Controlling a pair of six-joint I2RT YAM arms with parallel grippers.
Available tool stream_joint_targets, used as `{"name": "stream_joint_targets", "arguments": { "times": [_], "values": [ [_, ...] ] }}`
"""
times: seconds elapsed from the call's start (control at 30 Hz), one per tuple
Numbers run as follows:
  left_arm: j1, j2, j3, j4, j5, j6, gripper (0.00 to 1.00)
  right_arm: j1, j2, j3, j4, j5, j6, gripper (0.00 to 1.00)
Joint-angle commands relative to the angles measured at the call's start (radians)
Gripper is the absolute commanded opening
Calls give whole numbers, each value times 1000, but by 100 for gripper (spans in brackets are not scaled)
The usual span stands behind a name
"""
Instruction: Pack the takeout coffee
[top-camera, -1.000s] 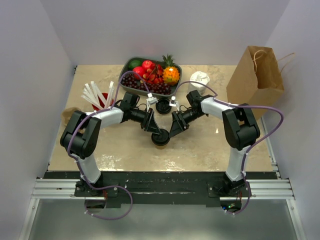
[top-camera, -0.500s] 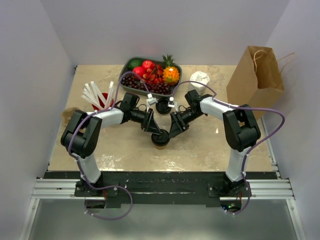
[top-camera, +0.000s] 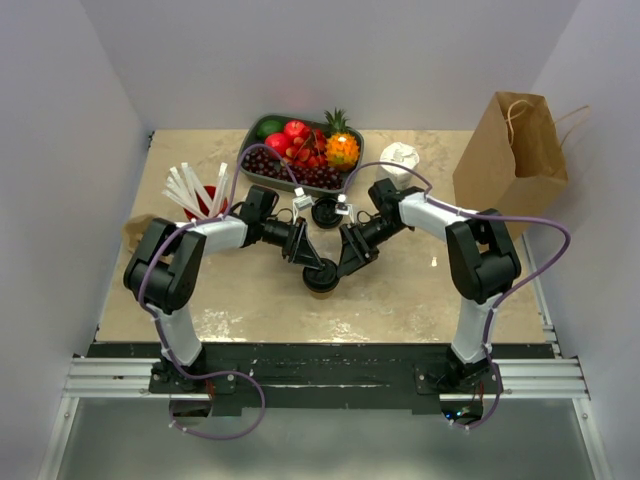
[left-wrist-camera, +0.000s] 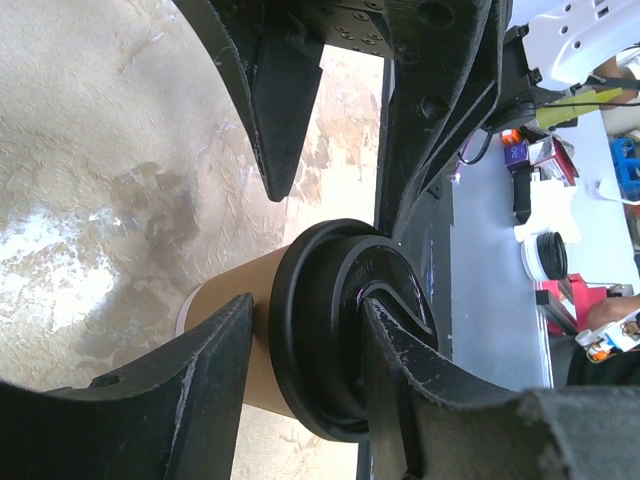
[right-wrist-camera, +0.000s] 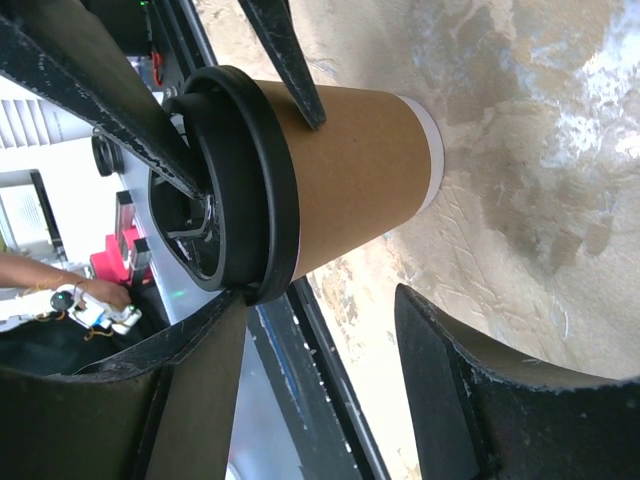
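The takeout coffee, a brown paper cup with a black lid, stands upright mid-table between both grippers. In the left wrist view the cup has its lid between my left gripper's jaws. One finger lies on the lid's top and the other sits at the cup wall under the rim. My left gripper is closed on the lid's edge. My right gripper is partly open. In the right wrist view one finger touches the lid rim and the other stands away from the cup.
A brown paper bag stands open at the back right. A tray of fruit is at the back middle, with a white crumpled object to its right. A red cup with white straws and a lidless brown cup are at the left.
Both grippers and the cup have barely moved. The grips look unchanged.
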Motion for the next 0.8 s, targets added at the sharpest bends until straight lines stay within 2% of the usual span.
{"name": "stream_joint_targets", "arguments": {
  "times": [0.0,0.23,0.43,0.57,0.77],
  "values": [
    [-5,101,-55,-64,-276,87,49,40,103,-56,57,491,-99,60],
    [-3,101,-57,-61,-301,76,49,69,97,-65,60,573,-99,59],
    [-3,113,-52,-63,-305,72,49,85,120,-68,55,585,-78,59],
    [-3,107,-55,-64,-279,85,49,82,112,-32,46,530,-64,59],
    [12,37,-37,-30,-135,107,50,68,-4,39,2,337,-93,61]
  ]
}}
